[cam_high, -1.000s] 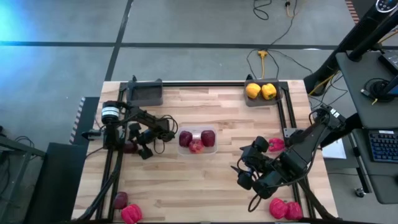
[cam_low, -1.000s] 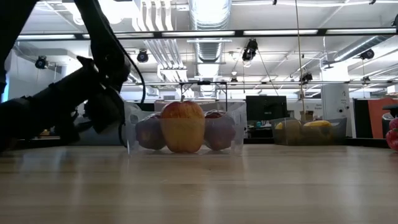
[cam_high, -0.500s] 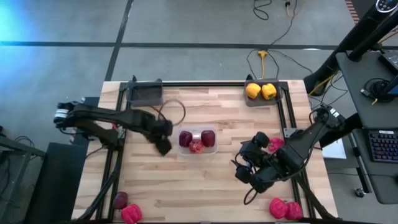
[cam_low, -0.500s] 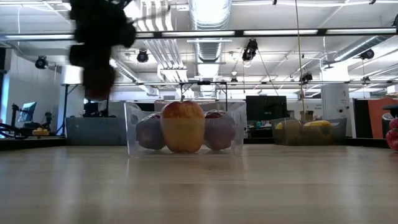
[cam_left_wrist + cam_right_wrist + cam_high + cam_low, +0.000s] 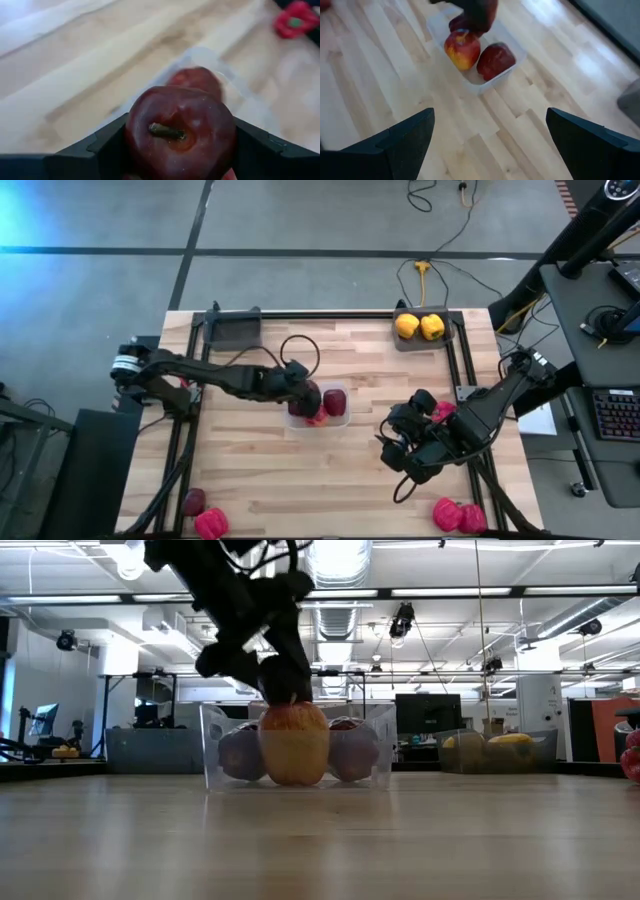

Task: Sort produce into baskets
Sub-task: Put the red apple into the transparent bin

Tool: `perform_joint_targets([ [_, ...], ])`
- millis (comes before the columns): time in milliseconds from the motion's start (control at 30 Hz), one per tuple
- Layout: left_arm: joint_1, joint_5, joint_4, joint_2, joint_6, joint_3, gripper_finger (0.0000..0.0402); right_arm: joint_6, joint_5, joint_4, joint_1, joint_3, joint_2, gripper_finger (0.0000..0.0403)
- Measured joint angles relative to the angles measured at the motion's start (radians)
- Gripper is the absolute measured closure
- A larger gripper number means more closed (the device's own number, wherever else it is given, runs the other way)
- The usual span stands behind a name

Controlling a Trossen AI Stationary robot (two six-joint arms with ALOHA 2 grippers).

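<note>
Left hand (image 5: 305, 394) pinches one dark apple (image 5: 180, 132) over the clear container (image 5: 343, 418). Container holds three apples. Right hand (image 5: 405, 457), fingers spread and empty, hovers right of the container. Two yellow peppers (image 5: 419, 326) sit in one grey tray (image 5: 400, 340); the other grey tray (image 5: 233, 331) lies at the surface's (image 5: 300, 480) far left corner.

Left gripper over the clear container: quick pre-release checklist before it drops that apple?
1. Grip: left gripper shut on the dark red round apple: ok.
2. Position: above the clear plastic square container: ok.
3. Free spot among the apples already inside: cannot tell.
4. Right gripper open, apart from the container: ok.
5. Height above the container rim: cannot tell.
</note>
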Motion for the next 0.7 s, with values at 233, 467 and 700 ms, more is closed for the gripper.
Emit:
perform_joint_targets([
  [233, 0.001, -0.035, 0.025, 0.060, 0.041, 0.016, 0.0093, 0.017, -0.034, 0.007, 0.007, 0.000, 0.001, 0.0028],
  [467, -0.018, -0.016, 0.023, 0.026, 0.090, 0.019, 0.0042, 0.017, -0.047, 0.008, 0.008, 0.000, 0.001, 0.0028],
  [700, -0.240, 0.006, -0.160, -0.218, 0.103, 0.023, 0.0043, -0.005, -0.052, 0.015, 0.009, 0.000, 0.002, 0.0028],
])
